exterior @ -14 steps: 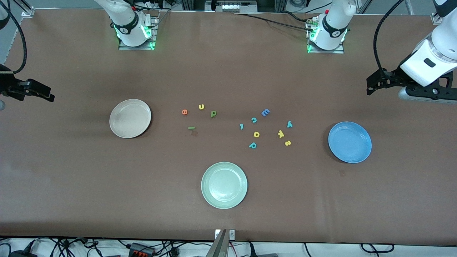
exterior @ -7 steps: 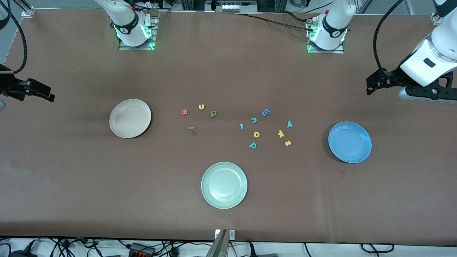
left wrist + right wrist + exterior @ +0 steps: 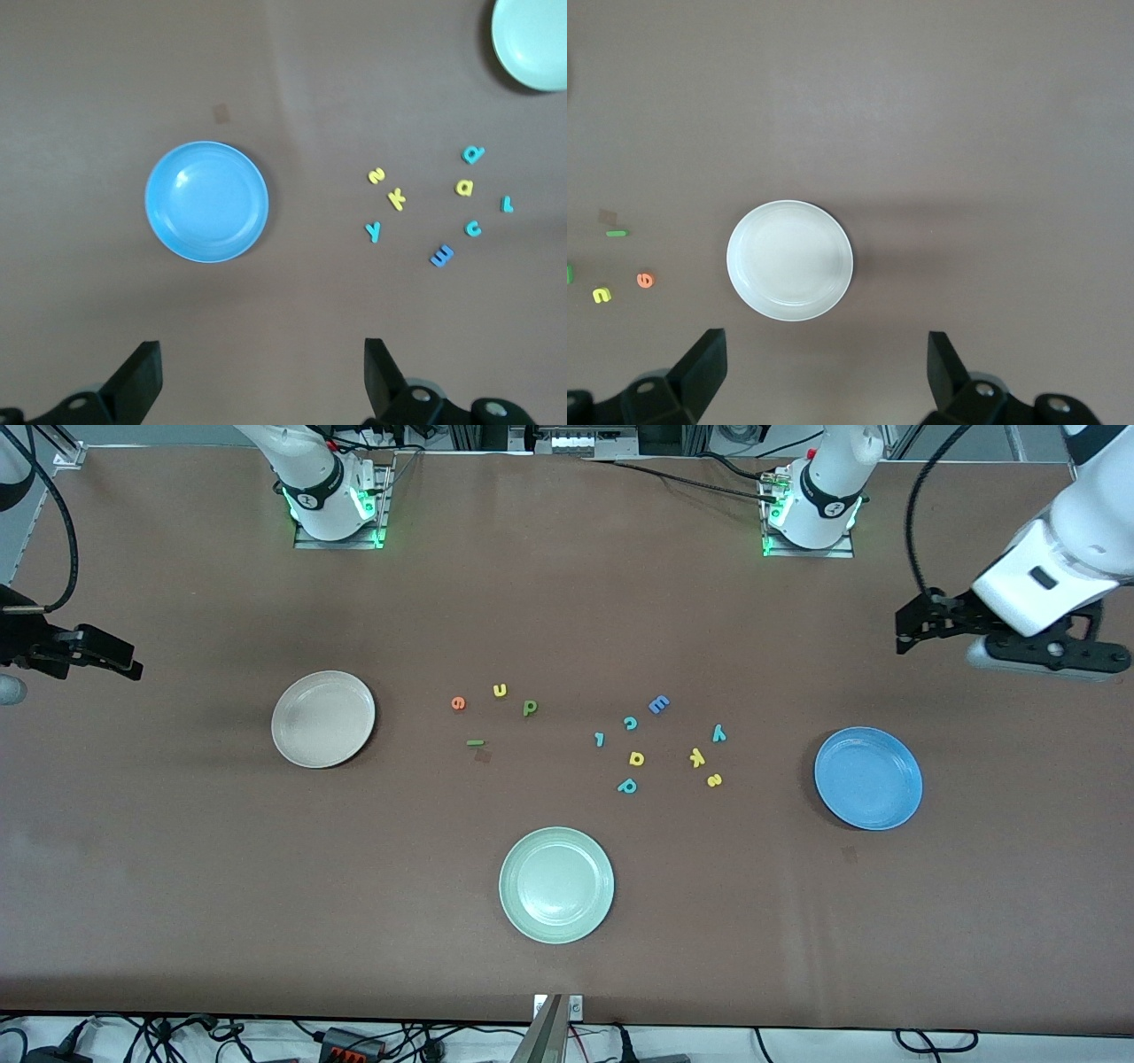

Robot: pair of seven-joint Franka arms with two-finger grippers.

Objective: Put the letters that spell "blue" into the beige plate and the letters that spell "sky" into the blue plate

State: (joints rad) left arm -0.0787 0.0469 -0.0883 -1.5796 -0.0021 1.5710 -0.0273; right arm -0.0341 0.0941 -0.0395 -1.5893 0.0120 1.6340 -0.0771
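Seven task letters lie loose on the brown table (image 3: 177,886), none held by either arm. The left gripper (image 3: 257,376) hangs in the air with its fingers (image 3: 383,376) spread wide and empty, over bare table between the left arm's base and the blue plate (image 3: 868,778). That plate lies flat just ahead of the fingertips in the left wrist view, with nothing in it. Beside it, toward the table's middle, sit the three "sky" letters: the teal "y" (image 3: 718,732), the yellow "k" (image 3: 697,757) and the yellow "s" (image 3: 713,780), close together but apart, in a short line running toward the front camera.

The right gripper (image 3: 824,372) hovers over bare table at the right arm's end, its fingers (image 3: 700,372) likewise spread wide and touching nothing. The beige plate (image 3: 322,718) lies flat and empty ahead of its fingertips. The four "blue" letters rest beside that plate, toward the table's middle: the orange "e" (image 3: 458,702), the yellow "u" (image 3: 500,689), the olive-green "b" (image 3: 530,708) and the thin dark-green "l" (image 3: 476,742), whose long axis runs along the table's length.

Between the two groups lie five spare letters: a blue "E" (image 3: 658,705), teal "c" (image 3: 630,723), teal "l" (image 3: 600,739), yellow "a" (image 3: 636,758) and teal "p" (image 3: 627,786). A third, pale green plate (image 3: 556,884) sits nearest the front camera.
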